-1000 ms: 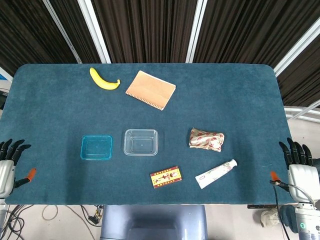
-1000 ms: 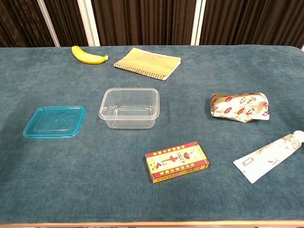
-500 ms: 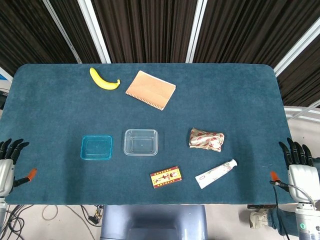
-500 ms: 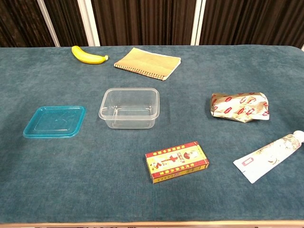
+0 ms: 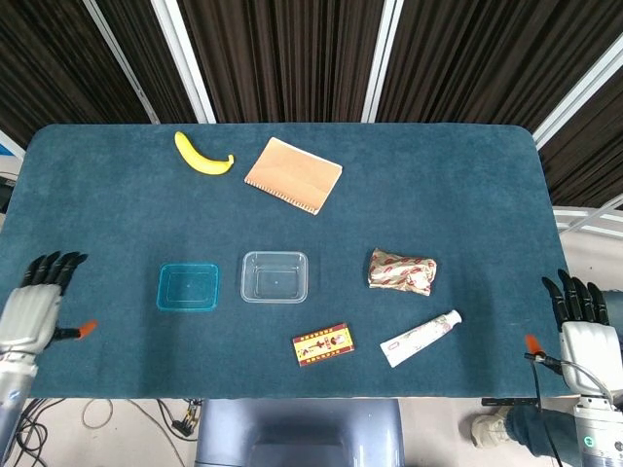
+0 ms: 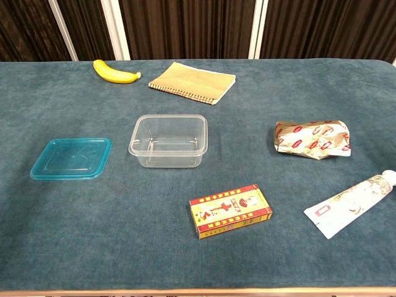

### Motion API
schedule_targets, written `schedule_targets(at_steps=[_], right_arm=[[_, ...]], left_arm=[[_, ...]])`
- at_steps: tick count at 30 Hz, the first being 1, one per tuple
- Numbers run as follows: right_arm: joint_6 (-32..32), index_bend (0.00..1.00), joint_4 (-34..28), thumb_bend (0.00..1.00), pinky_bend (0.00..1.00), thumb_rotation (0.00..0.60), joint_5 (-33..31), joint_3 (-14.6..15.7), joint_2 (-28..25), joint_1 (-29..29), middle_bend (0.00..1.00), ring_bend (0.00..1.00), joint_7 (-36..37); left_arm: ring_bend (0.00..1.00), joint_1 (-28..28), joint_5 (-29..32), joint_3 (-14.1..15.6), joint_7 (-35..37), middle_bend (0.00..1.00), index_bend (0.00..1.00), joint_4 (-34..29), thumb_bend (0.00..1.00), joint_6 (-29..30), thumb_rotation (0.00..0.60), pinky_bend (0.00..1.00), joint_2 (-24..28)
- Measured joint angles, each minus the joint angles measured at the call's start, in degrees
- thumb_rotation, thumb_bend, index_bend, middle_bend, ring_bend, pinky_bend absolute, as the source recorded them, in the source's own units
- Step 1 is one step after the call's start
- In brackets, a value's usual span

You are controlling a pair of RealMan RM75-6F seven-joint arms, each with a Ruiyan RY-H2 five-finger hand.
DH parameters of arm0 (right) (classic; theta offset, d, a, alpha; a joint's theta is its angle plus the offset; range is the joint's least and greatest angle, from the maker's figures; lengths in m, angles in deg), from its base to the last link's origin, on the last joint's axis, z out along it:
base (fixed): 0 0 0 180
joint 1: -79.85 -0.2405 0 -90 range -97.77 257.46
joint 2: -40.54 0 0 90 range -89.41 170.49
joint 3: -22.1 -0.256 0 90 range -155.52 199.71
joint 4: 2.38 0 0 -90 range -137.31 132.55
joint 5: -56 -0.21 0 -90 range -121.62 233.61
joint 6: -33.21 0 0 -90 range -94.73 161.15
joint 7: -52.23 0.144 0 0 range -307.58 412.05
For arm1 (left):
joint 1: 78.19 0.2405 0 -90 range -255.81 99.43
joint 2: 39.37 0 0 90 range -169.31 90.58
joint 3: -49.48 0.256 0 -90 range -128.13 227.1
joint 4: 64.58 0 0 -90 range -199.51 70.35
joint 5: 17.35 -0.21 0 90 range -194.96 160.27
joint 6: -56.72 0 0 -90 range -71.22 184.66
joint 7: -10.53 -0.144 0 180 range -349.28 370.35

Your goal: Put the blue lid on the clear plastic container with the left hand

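The blue lid lies flat on the table, just left of the clear plastic container, which stands upright with nothing in it. My left hand hovers over the table's left edge, well left of the lid, fingers stretched out and holding nothing. My right hand stays off the table's right edge, fingers straight and holding nothing. Only the head view shows the hands.
A banana and a tan notebook lie at the back. A crumpled foil packet, a tube and a small red and yellow box lie right of and in front of the container.
My left hand has moved a little to the right, further in over the table's left edge, toward the lid. Nothing on the table has moved.
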Motion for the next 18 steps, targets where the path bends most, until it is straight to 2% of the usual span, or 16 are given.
schedule_targets(at_steps=[4, 7, 10, 18], right_arm=[[0.1, 0.12, 0.06, 0.3, 0.0, 0.6, -0.2, -0.01, -0.02, 0.04, 0.03, 0.01, 0.02], [0.19, 0.12, 0.04, 0.3, 0.0, 0.6, -0.5, -0.09, -0.08, 0.07, 0.03, 0.01, 0.01], [-0.07, 0.12, 0.09, 0.3, 0.0, 0.6, -0.6, -0.18, -0.14, 0.2, 0.03, 0.01, -0.04], [-0.48, 0.12, 0.24, 0.3, 0.0, 0.6, -0.85, -0.25, -0.19, 0.49, 0.03, 0.01, -0.38]], left_arm=[[0.0, -6.82, 8.6, -2.0, -4.17, 0.07, 0.1, -1.86, 0.08, -9.5, 0.6, 0.01, 0.83], [0.0, -11.74, 15.42, -3.01, -8.04, 0.08, 0.1, -1.68, 0.08, -13.36, 0.6, 0.01, -0.06], [0.0, -16.24, 21.3, -3.29, -12.5, 0.09, 0.1, -0.06, 0.08, -15.83, 0.6, 0.01, -2.8], [0.0, -22.57, 28.61, -1.03, -20.06, 0.09, 0.1, 7.93, 0.08, -17.79, 0.6, 0.01, -12.51]])
